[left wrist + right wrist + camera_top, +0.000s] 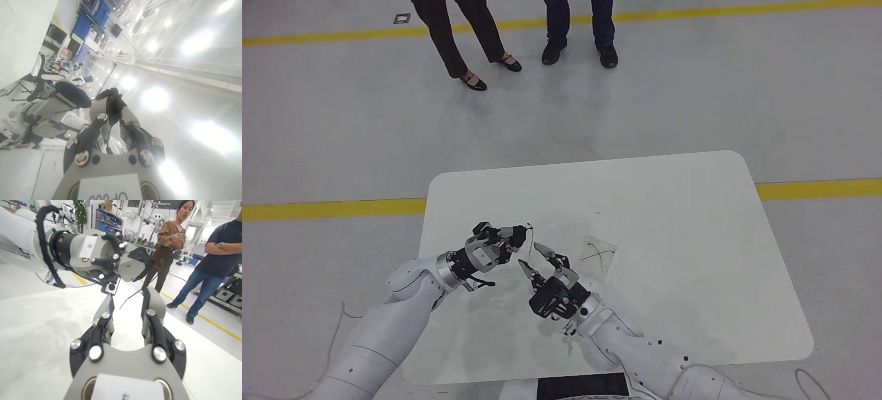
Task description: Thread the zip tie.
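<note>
The left end effector (148, 260) is pinching together on one end of the zip tie (130, 297); whether that end is the head is too small to tell. The thin black strap is hanging down from its tips, and the free tail is dangling just ahead of the right end effector (128, 303), roughly in line with the gap between its ribbed fingers. The right end effector is standing apart, gripping nothing, hovering over the desk (692, 200) just beneath the left one.

By the look of it, the step in hand is catching that loose tail so it can be bent round and fed into the head. To do this well, the right end effector is needing a slow, straight advance until the strap is lying across its pads, and it should be closing near the tail's tip rather than mid-length. The left one is best holding steady so the strap is not swinging
</note>
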